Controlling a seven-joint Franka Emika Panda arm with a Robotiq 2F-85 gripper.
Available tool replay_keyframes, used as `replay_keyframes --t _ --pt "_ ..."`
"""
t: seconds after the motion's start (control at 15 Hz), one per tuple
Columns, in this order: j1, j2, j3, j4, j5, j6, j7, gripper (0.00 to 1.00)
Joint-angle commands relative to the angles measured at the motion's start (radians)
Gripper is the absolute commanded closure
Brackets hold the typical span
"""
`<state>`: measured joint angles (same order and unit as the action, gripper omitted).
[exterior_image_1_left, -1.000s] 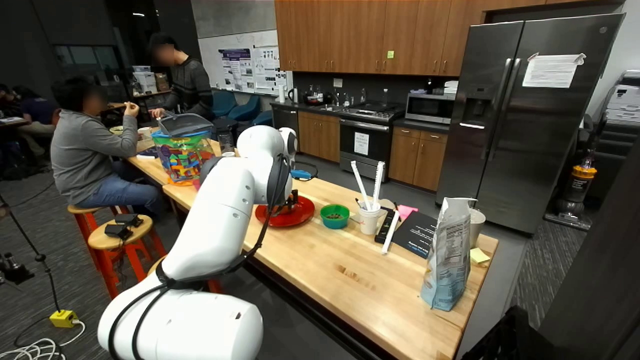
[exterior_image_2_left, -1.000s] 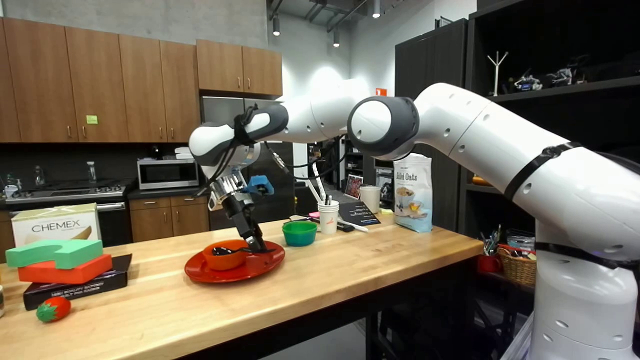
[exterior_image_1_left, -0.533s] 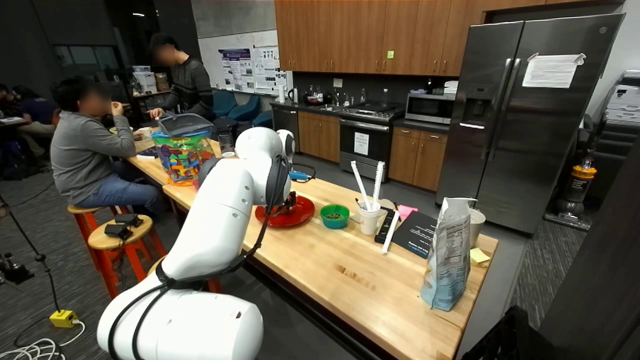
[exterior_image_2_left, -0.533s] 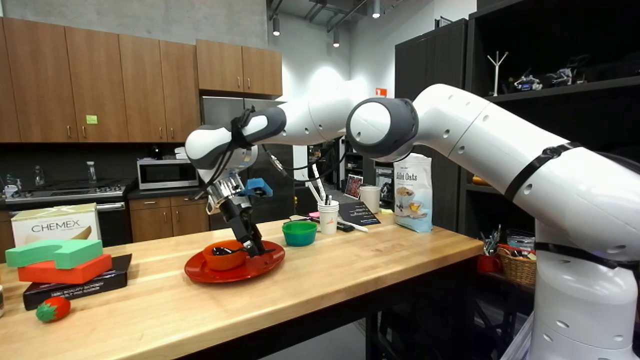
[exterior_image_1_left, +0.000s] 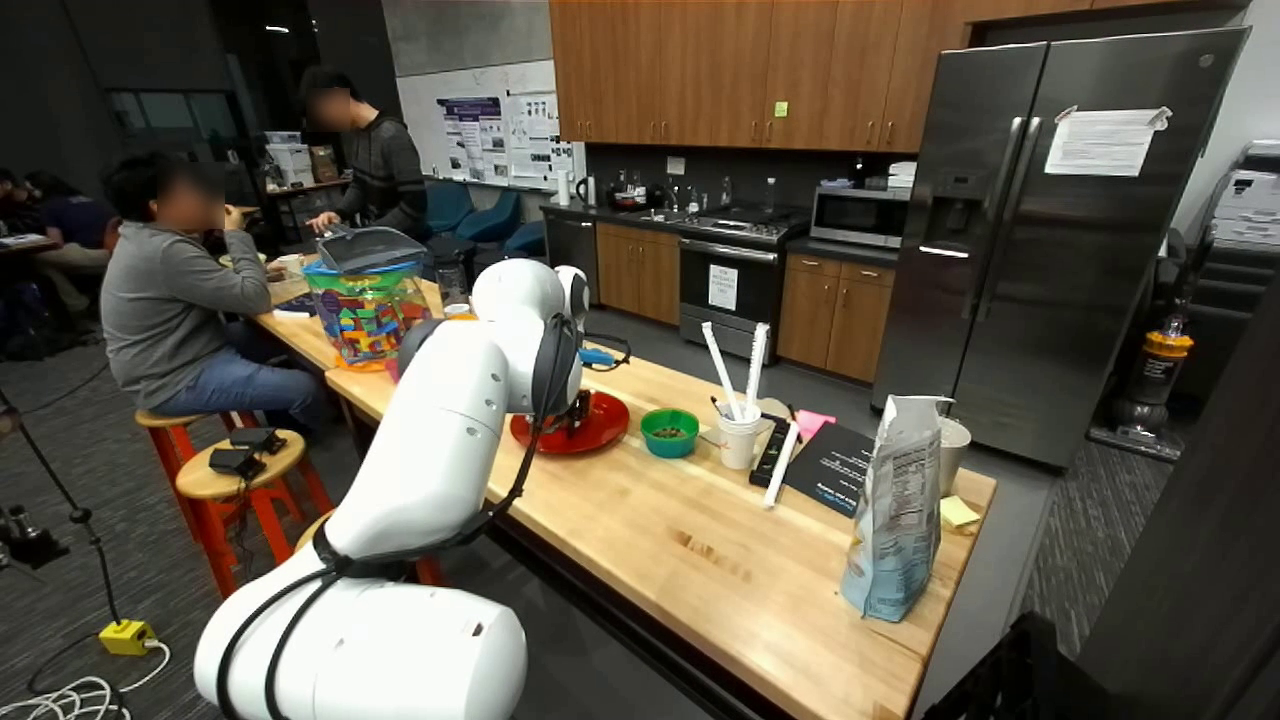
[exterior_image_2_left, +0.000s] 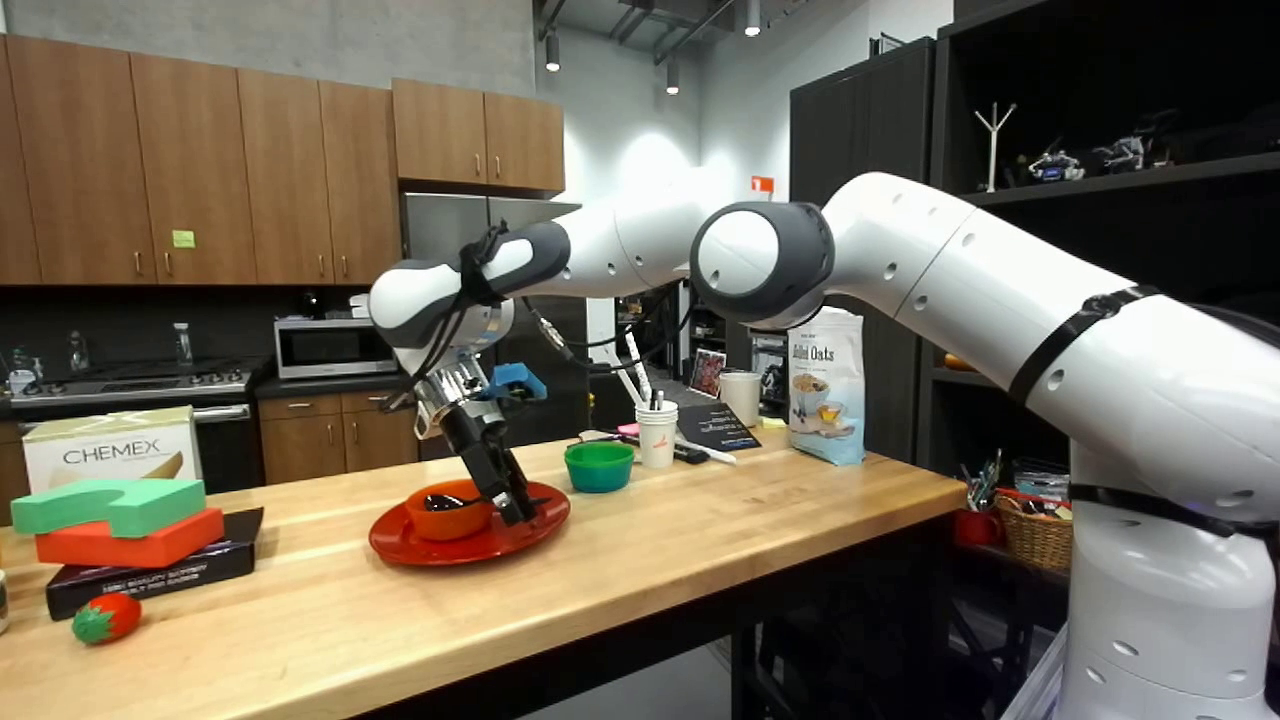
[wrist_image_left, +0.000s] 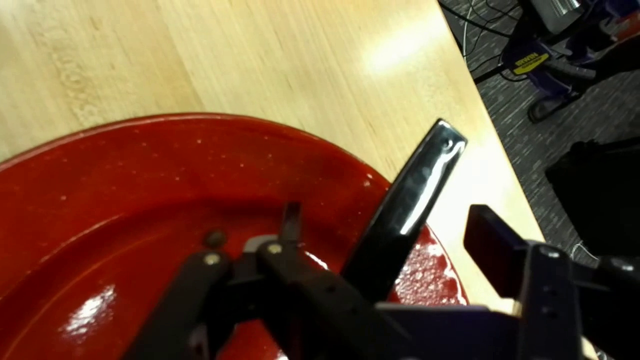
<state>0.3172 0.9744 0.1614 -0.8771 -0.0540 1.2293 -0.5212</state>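
Note:
My gripper (wrist_image_left: 391, 235) is open in the wrist view. The glossy black handle (wrist_image_left: 412, 200) of a utensil lies between its fingers, with a visible space to the right finger. Contact with the left finger cannot be told. In an exterior view the gripper (exterior_image_2_left: 518, 508) is low over the right side of a red plate (exterior_image_2_left: 400, 545), right beside an orange bowl (exterior_image_2_left: 450, 522). A black utensil (exterior_image_2_left: 445, 502) rests in the bowl. The red plate also shows in an exterior view (exterior_image_1_left: 605, 425) and in the wrist view (wrist_image_left: 150, 165). The bowl is mostly hidden there by the arm.
A green and teal bowl (exterior_image_2_left: 600, 468) stands right of the plate. Beyond are a paper cup (exterior_image_2_left: 657, 440) with sticks and pens, and an oats bag (exterior_image_2_left: 826, 385). Foam blocks (exterior_image_2_left: 130, 535), a Chemex box (exterior_image_2_left: 115, 450) and a toy strawberry (exterior_image_2_left: 107, 618) lie left. People (exterior_image_1_left: 190, 260) sit and stand behind.
My gripper has moved slightly down toward the plate, beside the orange bowl. The bowl, plate and utensil stay in place. The seated person's hand has moved.

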Motion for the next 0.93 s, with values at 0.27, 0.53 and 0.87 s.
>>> replay_keyframes --t 0.27,0.53,0.87 --pt "-0.008 0.003 -0.007 0.05 -0.008 -0.048 -0.005 0.79" --pt "-0.013 0.001 -0.017 0.077 -0.015 -0.066 -0.013 1.0" --pt "-0.005 0.013 -0.033 0.112 -0.023 -0.099 -0.019 0.99"
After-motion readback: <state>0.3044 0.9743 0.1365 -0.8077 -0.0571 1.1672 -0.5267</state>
